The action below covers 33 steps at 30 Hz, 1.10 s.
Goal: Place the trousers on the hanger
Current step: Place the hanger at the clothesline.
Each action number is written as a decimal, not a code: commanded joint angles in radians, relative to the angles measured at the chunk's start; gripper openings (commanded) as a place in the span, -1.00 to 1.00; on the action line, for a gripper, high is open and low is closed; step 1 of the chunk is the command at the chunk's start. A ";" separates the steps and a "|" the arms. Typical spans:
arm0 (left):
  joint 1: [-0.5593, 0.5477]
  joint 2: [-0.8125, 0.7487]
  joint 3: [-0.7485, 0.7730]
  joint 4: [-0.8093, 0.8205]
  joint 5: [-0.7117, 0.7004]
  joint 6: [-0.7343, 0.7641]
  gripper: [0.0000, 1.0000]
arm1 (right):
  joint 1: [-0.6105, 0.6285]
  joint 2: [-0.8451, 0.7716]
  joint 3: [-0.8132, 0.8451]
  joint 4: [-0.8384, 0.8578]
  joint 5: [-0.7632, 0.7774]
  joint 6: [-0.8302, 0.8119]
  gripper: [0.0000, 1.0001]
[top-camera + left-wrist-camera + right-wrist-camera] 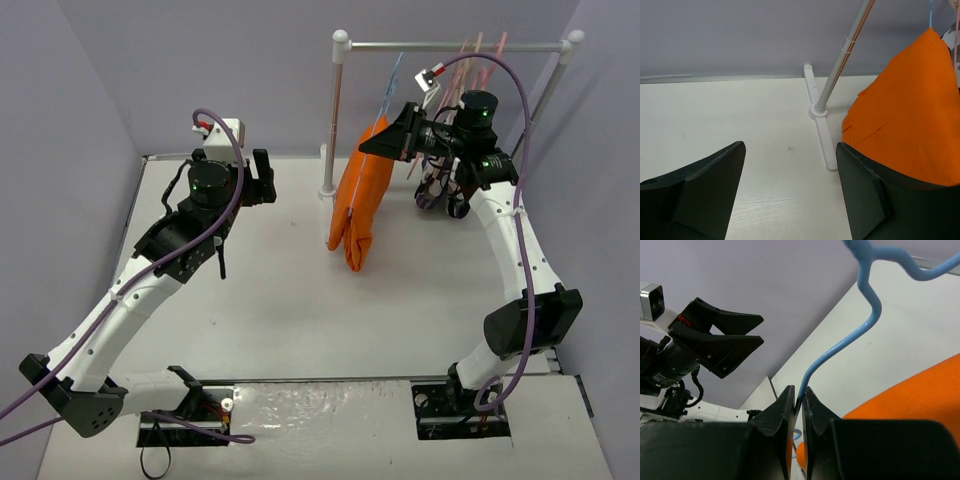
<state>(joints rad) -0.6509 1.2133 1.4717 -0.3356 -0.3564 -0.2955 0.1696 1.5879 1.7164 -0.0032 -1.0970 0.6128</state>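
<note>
The orange trousers (pixel 358 205) hang folded over the light-blue hanger (pixel 392 85) beside the rack's left post, their lower end touching the table. They also show in the left wrist view (pixel 912 110) and the right wrist view (pixel 910 395). My right gripper (pixel 385 140) is shut on the hanger's wire (pixel 840 347) just above the trousers; the hook reaches up toward the rail. My left gripper (pixel 262 180) is open and empty, apart from the trousers on their left, its fingers (pixel 700 185) over bare table.
A white rack with a top rail (pixel 455 45) and left post (pixel 335 115) stands at the back. Pink hangers (pixel 480 50) and a patterned garment (pixel 440 190) hang at its right. The rack's foot (pixel 820 125) lies on the table.
</note>
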 commanded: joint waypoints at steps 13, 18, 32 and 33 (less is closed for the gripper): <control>0.075 0.006 0.012 0.024 0.093 -0.036 0.40 | -0.015 -0.037 0.096 0.248 -0.107 0.014 -1.00; 0.080 0.005 0.007 0.021 0.096 -0.028 0.40 | -0.041 0.055 0.196 0.256 -0.121 0.033 -1.00; 0.128 -0.021 -0.049 0.003 0.133 -0.034 0.40 | -0.064 0.339 0.424 0.736 -0.237 0.442 -1.00; 0.132 -0.021 -0.050 0.003 0.136 -0.034 0.40 | -0.065 0.365 0.446 0.750 -0.239 0.461 -1.00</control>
<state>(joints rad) -0.5365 1.2285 1.4059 -0.3687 -0.2412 -0.3203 0.1142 1.9335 2.0052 0.3631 -1.2630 0.9059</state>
